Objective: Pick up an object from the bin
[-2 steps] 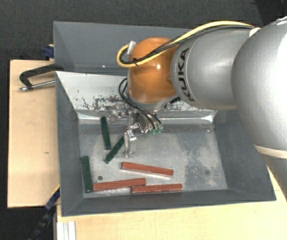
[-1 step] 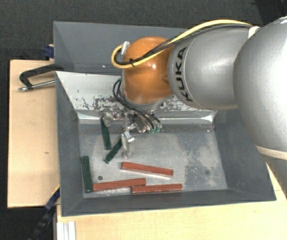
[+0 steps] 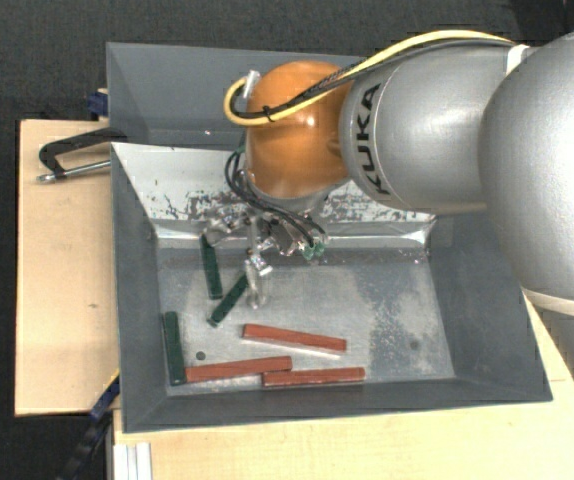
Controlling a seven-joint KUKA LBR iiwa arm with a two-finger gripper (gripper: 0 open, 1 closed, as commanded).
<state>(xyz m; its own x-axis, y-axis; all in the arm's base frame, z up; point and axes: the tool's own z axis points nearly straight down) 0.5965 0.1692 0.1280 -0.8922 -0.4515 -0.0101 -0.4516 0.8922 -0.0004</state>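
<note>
My gripper (image 3: 258, 286) is low in the left half of the bin (image 3: 397, 313), can't tell if open or closed; tilted dark green stick (image 3: 229, 301) just beside it. I judge it light, stiff, thin, maybe slippery, best pinched across its middle. Red-brown sticks (image 3: 294, 340) lie further off

In the bin (image 3: 397, 308), the gripper (image 3: 258, 276) hangs at rear left, just right of a slanted stick (image 3: 229, 300) and a lengthwise stick (image 3: 211, 268). A third stick (image 3: 173, 348) lies along the left wall; right of it, a rear bar (image 3: 294, 340) lies behind two front bars (image 3: 237, 370).
</note>
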